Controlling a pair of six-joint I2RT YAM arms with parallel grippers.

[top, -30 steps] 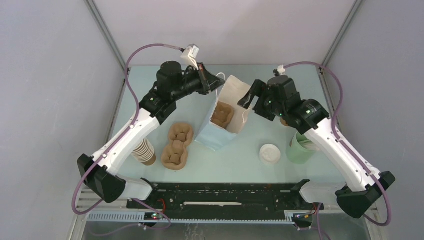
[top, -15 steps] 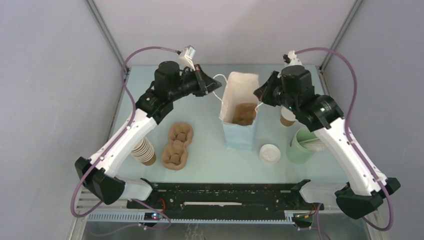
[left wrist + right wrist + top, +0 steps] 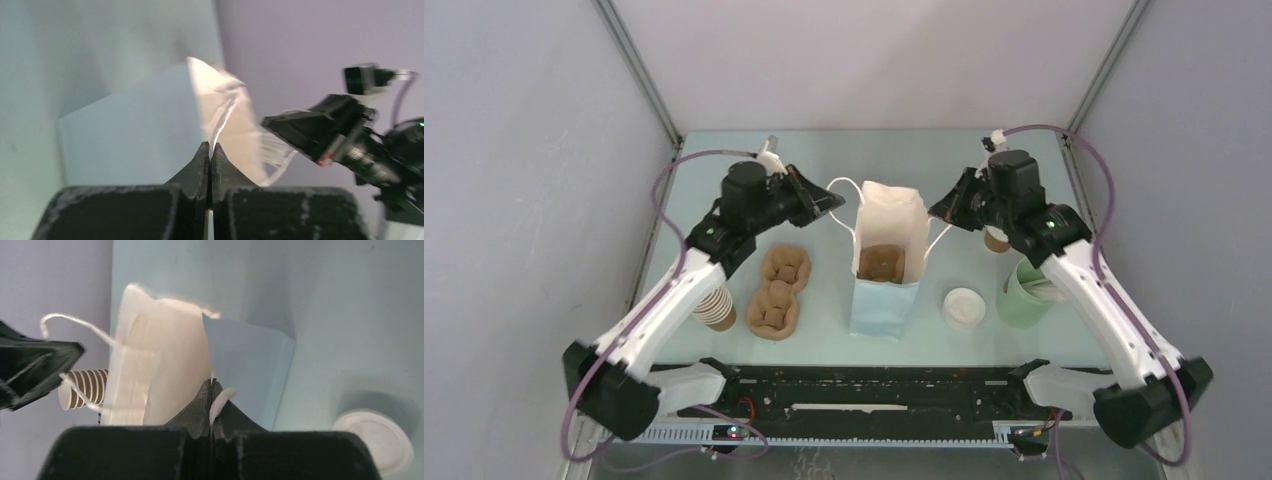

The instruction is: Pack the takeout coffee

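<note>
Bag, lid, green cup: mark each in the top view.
bag (image 3: 874, 308): top view, blue front wall.
lid (image 3: 964, 308): top view, centre of the disc.
green cup (image 3: 1021, 303): top view, side wall.

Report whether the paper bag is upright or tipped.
Upright. The paper bag stands on its base with its mouth facing up, showing the carrier inside; left gripper and right gripper pinch its handles.

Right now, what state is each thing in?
bag: upright, open, carrier inside
left fingers: shut on left handle
right fingers: shut on right handle
coffee: outside the bag, partly hidden
lid: lying loose, on no cup
</note>
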